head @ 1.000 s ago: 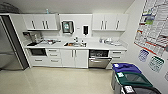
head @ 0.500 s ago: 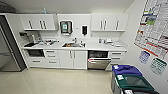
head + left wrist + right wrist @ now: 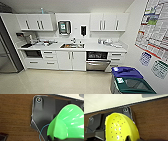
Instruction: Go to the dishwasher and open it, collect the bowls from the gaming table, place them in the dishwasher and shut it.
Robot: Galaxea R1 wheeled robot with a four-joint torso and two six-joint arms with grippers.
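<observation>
The dishwasher (image 3: 97,65) sits under the counter right of the sink, with a steel panel low down and a dark opening above it. It lies ahead of me across the floor. A bright green bowl (image 3: 70,122) looms large in the left wrist view, and my left gripper (image 3: 56,138) is shut on its rim. In the right wrist view my right gripper (image 3: 127,138) is shut on a yellow-green bowl (image 3: 120,127) with small holes. The gaming table is out of view.
White cabinets and a counter with a sink (image 3: 72,46) span the far wall. A blue-lidded bin (image 3: 126,72) and a green-lidded bin (image 3: 135,86) stand at the near right by a wall with posters. A tall steel fridge (image 3: 7,55) is on the left. Pale floor (image 3: 62,81) lies between.
The whole head view has shifted: the kitchenette looks slightly nearer and the bins sit lower in the picture, so the camera has advanced.
</observation>
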